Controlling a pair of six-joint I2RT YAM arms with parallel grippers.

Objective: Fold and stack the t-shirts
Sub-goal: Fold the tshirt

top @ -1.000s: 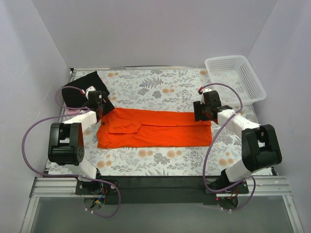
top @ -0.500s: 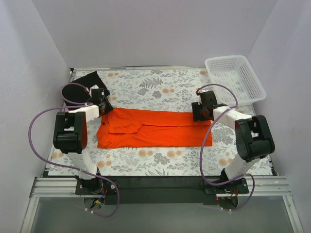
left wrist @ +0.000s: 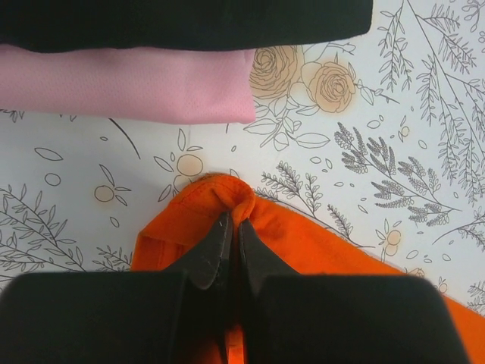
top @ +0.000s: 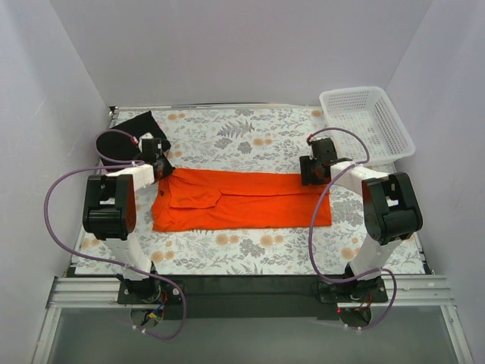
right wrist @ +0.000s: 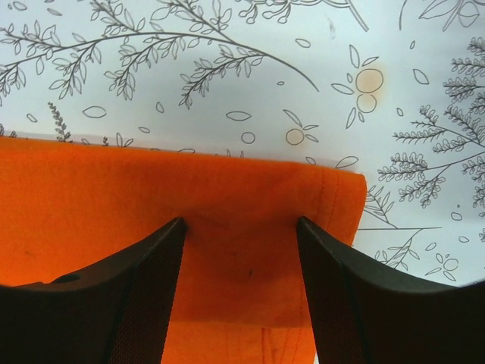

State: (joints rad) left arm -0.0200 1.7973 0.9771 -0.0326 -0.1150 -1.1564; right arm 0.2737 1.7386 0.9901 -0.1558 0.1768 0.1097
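1. Look first at your left fingers (top: 157,162): a second ago they stood apart, and now they are pressed together. Both arms' upper links also stand more upright in the overhead view than they did.
2. Your left fingers pinch a small raised fold at the upper left corner of the orange t-shirt (left wrist: 303,243). In the left wrist view the cloth bunches up between the two tips.
3. Your right fingers (top: 313,168) stand apart and hold nothing. They straddle the orange cloth's upper right corner, low over it, and you cannot tell whether the tips touch it.
4. You will find the orange t-shirt as a long flat band across the middle of the floral counter (top: 250,136), running from one arm to the other.
5. At the upper left of the overhead frame lies the black t-shirt (top: 132,129). The left wrist view shows the pink t-shirt (left wrist: 121,80) sticking out from under it, near the pinched corner but apart from it.
6. Off the counter's upper right corner sits a white mesh basket (top: 367,121), apart from your right fingers.
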